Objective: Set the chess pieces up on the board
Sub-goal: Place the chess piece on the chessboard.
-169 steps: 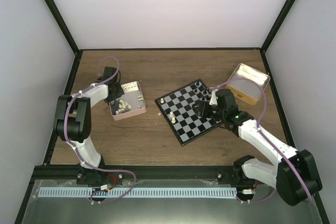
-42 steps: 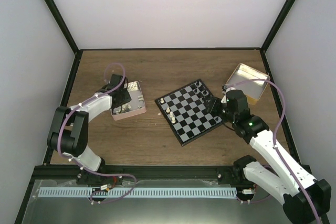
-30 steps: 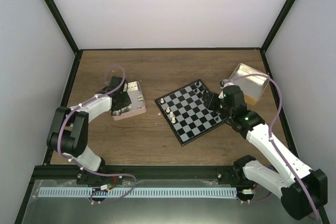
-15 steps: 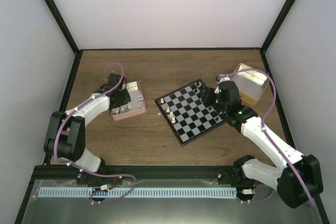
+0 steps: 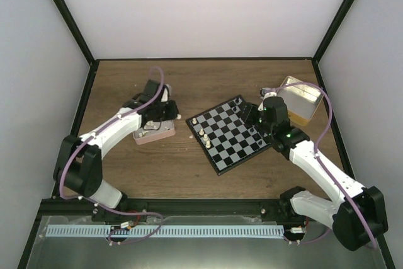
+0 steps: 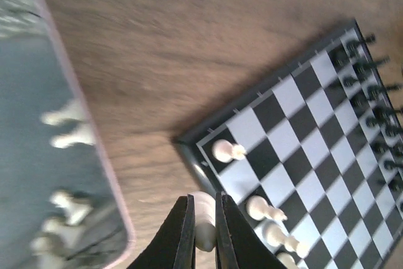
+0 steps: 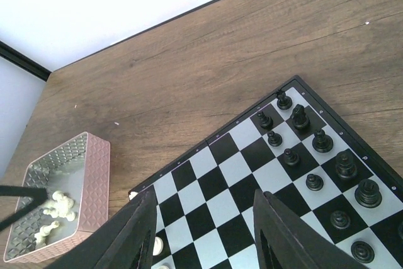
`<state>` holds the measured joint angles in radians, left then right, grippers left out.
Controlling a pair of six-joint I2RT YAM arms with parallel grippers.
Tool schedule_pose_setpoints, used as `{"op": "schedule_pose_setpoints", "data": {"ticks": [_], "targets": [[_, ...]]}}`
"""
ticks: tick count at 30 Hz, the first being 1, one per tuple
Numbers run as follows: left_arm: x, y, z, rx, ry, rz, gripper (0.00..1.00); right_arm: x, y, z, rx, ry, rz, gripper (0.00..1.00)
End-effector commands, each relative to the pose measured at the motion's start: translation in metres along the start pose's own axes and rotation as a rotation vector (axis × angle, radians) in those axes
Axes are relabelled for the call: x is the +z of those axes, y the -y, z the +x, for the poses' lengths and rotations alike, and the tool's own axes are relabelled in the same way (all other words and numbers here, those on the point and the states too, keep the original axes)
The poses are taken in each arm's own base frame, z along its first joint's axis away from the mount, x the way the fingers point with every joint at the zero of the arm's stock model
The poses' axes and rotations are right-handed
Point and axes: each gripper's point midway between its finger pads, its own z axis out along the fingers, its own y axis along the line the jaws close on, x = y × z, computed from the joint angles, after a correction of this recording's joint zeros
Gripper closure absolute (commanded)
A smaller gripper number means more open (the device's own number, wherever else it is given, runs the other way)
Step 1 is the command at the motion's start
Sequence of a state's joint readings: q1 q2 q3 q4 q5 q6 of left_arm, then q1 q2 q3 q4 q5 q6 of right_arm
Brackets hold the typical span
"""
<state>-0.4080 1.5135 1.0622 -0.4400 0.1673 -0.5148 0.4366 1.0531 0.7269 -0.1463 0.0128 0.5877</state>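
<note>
I'm watching the left gripper [image 6: 203, 200] pinching a white chessman [image 6: 203, 218] over the wooden table [image 6: 157, 42], the right gripper [image 7: 204, 192] spread, white walls [image 5: 201, 11] surrounding.

Left end effector [image 6: 203, 201] pinched tight on a white piece [image 6: 203, 234]; right end effector [image 7: 203, 201] spread wide.

- Table [image 5: 189, 83]: brown wood-grain top with a black frame [image 5: 203, 59] along its edges.
- Board [image 5: 221, 146]: lies flat, right of centre. It is turned at an angle to the table edges, with one corner pointing at the near edge.
- Pink tin [image 5: 165, 133]: sits flat, open side up, left of the board. It is near the board but apart from it, with bare wood between them.
- Yellow tin [image 5: 305, 102]: far right, close to the right edge, beyond the board's right corner. The gap to the board is hidden, so contact can't be judged.
</note>
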Motion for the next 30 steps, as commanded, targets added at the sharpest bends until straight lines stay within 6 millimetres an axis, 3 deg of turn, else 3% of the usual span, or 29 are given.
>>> {"op": "schedule_pose_setpoints", "data": {"ticks": [1,8,18,30], "targets": [[0.019,0.039,0.019,0.058,-0.077,0.096,0.93,-0.007,-0.009,-0.014,0.013,0.048,-0.023,0.56],[0.042,0.061,0.032,0.032,-0.105,0.096,0.93,-0.006,-0.005,-0.005,0.031,0.027,-0.02,0.55],[0.066,0.068,0.044,0.042,-0.14,0.065,0.93,0.003,-0.005,0.007,0.049,-0.021,-0.029,0.53],[0.063,0.127,0.045,0.254,-0.1,0.136,0.93,0.002,-0.001,0.012,0.051,-0.028,-0.02,0.53]]}}
